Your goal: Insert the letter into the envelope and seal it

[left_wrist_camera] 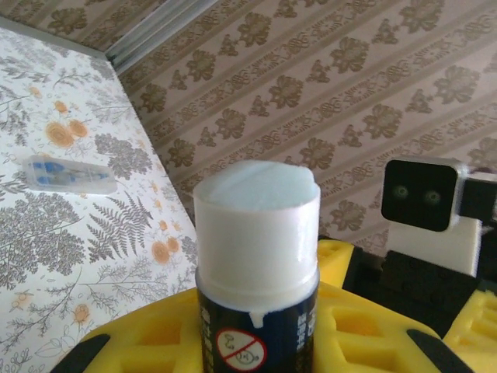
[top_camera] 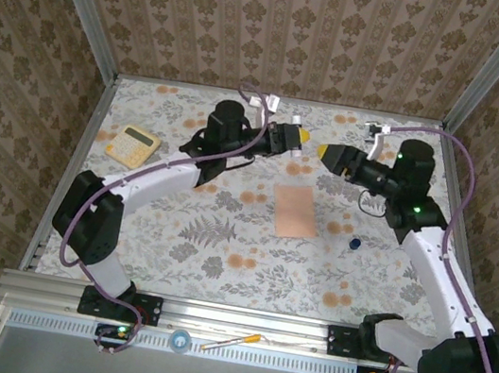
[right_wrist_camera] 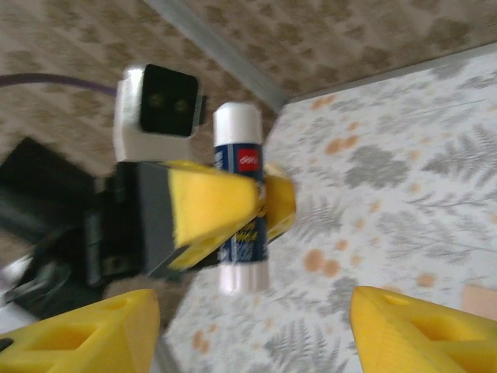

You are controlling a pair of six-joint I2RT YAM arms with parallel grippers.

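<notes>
A glue stick, dark blue with a white glue end showing, stands in my left gripper, which is shut on its barrel. The right wrist view shows that stick clamped between the left gripper's yellow pads. My right gripper is open, with its fingers spread wide just in front of the stick and nothing between them. Both grippers face each other above the far middle of the table. The salmon-pink envelope lies flat below them. I cannot make out its flap, and the letter is hidden.
A small dark blue cap lies right of the envelope. A yellow calculator sits at the far left. A clear packet lies near the back wall. A pen rests on the front rail.
</notes>
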